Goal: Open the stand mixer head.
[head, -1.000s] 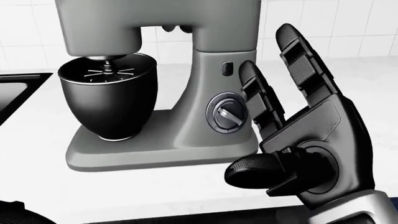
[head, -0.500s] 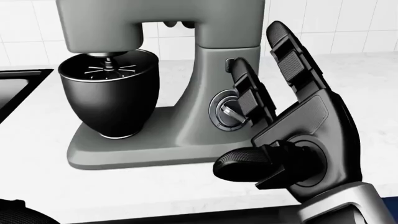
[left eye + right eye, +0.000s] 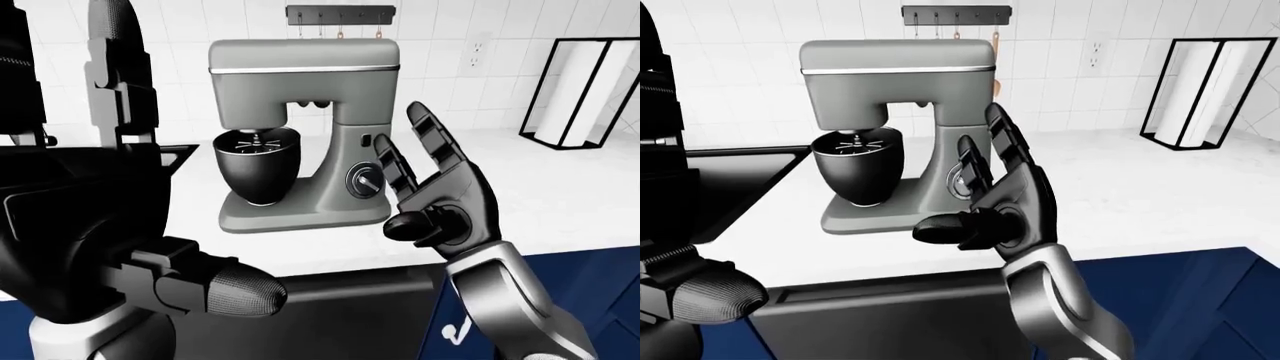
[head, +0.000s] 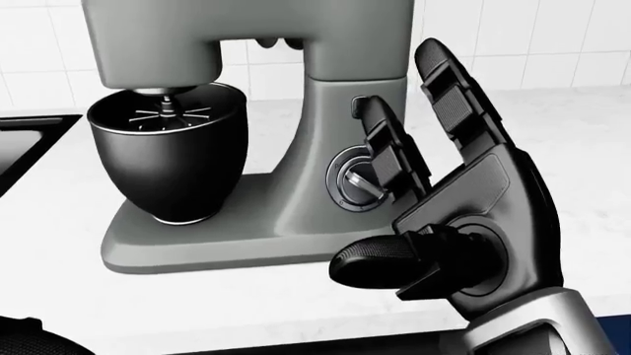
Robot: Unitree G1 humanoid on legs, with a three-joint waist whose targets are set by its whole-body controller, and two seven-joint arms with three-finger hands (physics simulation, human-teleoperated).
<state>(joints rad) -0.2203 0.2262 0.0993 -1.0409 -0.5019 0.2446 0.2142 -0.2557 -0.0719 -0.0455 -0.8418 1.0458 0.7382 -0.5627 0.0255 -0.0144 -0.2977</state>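
No brand or writing can be read on the stand mixer (image 3: pixel 305 135), which is set on the white counter (image 3: pixel 560 195). The right hand (image 4: pixel 464 214) is held open and empty just beside its dial (image 4: pixel 357 181). The left hand (image 3: pixel 90 232) is raised nearer the camera, fingers spread, nothing held.

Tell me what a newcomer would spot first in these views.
The grey stand mixer on the white counter, head down over its black bowl, sits mid-frame in the left-eye view. The open right hand is raised beside its speed dial, fingers spread. The left hand looms at the left-eye view's left, and a paper towel holder stands at right.
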